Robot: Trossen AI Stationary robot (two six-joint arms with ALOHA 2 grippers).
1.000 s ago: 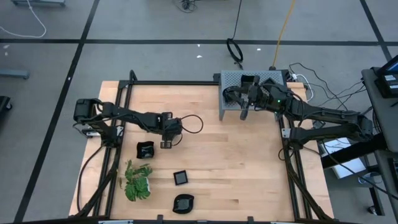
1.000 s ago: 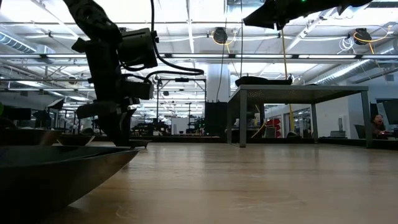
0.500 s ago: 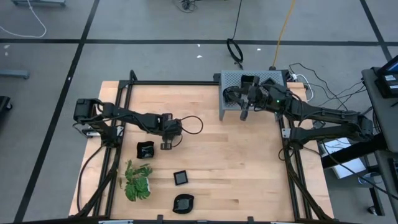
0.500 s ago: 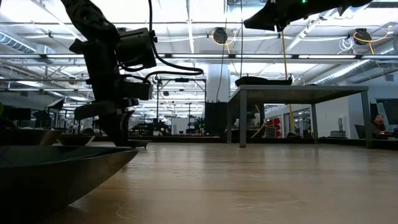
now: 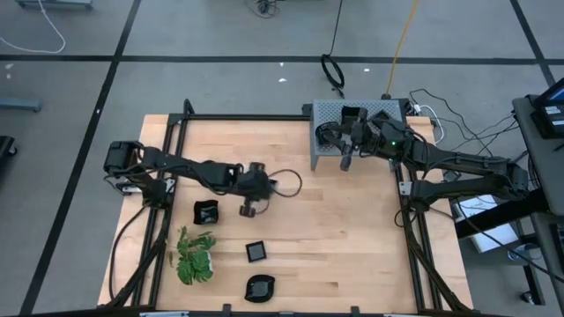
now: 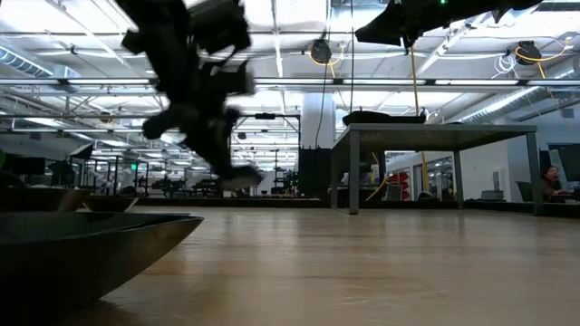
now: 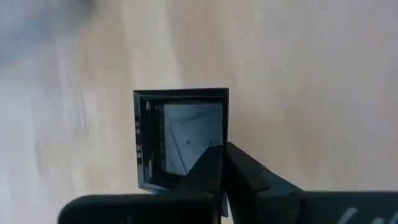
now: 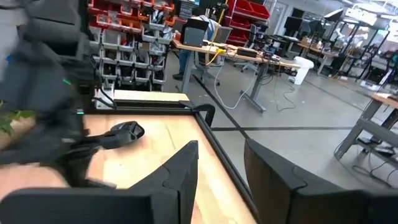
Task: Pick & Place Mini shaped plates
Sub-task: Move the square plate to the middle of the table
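Note:
My left gripper [image 5: 250,202] hangs over the middle of the table, shut on a small square black plate [image 7: 180,134]. The low view shows this plate [image 6: 240,178] clear of the wood. Three more mini plates lie on the table's near left part: one [image 5: 205,212] beside the left arm, a square one [image 5: 256,252] and a rounder one [image 5: 259,287] near the front edge. My right gripper [image 8: 221,180] waits open, held level above the table's far right by the grey perforated box [image 5: 357,128]. My left gripper pinches the square plate at its rim [image 7: 211,155], near one corner, with one finger [image 7: 233,177] lying over the plate's inside; the other finger is in plain view just outside the rim. The fingers slant down from the table's left side. The plate is lifted clear and tilted below the fingertips.
A green leafy plant [image 5: 194,257] stands at the near left. Black frame rails [image 5: 414,238] run along the table's left, right and far sides. Bare wood stretches across the middle and near right.
My left gripper has taken hold of the square plate, then gone up and toward the table's right edge while rolling a little. The plate, on the wood a second ago, now hangs clear and tilted.

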